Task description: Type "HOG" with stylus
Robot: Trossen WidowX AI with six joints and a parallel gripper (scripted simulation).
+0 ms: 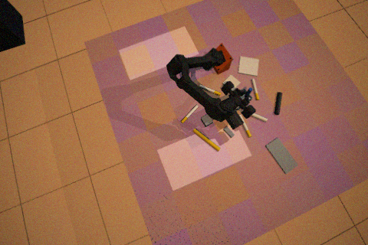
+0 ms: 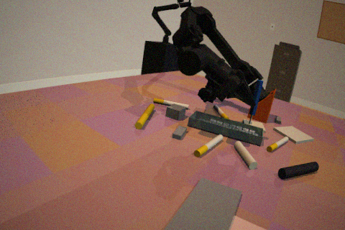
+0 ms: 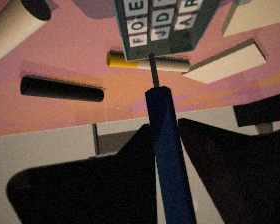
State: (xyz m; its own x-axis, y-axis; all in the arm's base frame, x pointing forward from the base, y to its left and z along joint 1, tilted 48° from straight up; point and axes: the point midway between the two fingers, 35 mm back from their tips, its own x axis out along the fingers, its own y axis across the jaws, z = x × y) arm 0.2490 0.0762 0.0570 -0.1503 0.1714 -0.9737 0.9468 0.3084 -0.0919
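My gripper is shut on the blue stylus, which stands nearly upright. The dark green keyboard lies on the mat under the arm. In the wrist view the stylus's thin black tip sits at the keyboard's near edge, just below the keys marked F and J. In the exterior view the tip hangs over the keyboard's right end. I cannot tell whether it touches a key. In the top view the arm hides most of the keyboard.
Several yellow-and-white markers lie around the keyboard. There is also a black cylinder, a yellow cylinder, two grey cubes, a grey slab, a white tile and an orange-red box.
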